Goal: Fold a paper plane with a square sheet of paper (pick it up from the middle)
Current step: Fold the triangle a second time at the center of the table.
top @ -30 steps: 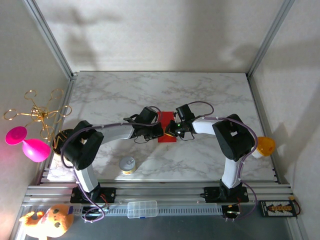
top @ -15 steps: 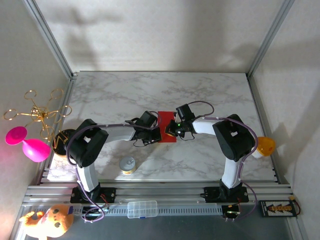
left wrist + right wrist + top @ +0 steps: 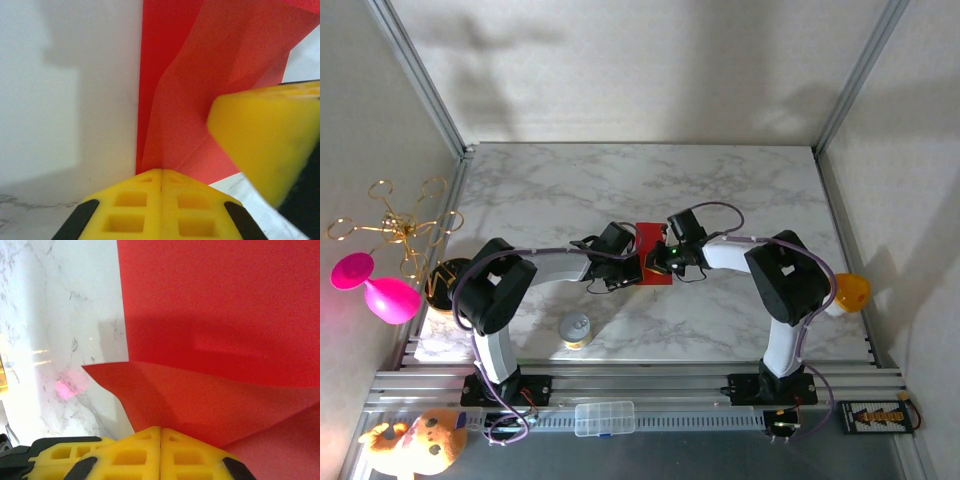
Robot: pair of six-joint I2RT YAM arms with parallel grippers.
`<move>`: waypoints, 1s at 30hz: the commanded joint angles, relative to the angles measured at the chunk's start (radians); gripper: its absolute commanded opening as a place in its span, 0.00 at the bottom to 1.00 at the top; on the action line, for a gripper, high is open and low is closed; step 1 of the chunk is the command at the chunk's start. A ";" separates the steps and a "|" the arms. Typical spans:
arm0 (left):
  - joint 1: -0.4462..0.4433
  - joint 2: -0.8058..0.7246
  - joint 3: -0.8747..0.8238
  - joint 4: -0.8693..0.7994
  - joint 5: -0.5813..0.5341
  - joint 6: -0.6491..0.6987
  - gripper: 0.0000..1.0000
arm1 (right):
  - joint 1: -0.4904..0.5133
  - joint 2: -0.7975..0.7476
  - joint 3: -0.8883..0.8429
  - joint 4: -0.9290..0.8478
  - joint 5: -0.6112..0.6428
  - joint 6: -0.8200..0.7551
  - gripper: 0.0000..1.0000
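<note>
Marble-patterned tabletop (image 3: 740, 190) carries the square sheet of paper (image 3: 648, 236) at its middle, between both arms. The left gripper (image 3: 161, 175) and right gripper (image 3: 161, 432) each have jaws shut, tips pressing on the folded paper. I judge the folding early: 1 or 2 creases show, no pointed dart yet.
</note>
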 commanded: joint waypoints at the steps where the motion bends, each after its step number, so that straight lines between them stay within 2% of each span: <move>1: 0.005 0.020 -0.020 -0.033 -0.023 0.007 0.00 | 0.005 0.039 0.019 -0.010 -0.032 -0.017 0.07; 8: 0.005 -0.034 -0.018 -0.002 0.021 -0.022 0.00 | 0.004 0.069 0.022 -0.071 0.026 -0.017 0.06; 12: 0.006 -0.067 -0.009 0.011 0.000 -0.031 0.01 | 0.001 0.063 0.015 -0.075 0.041 -0.009 0.06; 19: 0.004 0.001 -0.006 0.034 -0.011 -0.048 0.02 | -0.002 0.061 0.011 -0.069 0.042 0.001 0.05; 30: 0.011 0.029 -0.058 -0.028 -0.066 -0.062 0.00 | -0.029 0.035 0.020 -0.055 0.048 -0.016 0.05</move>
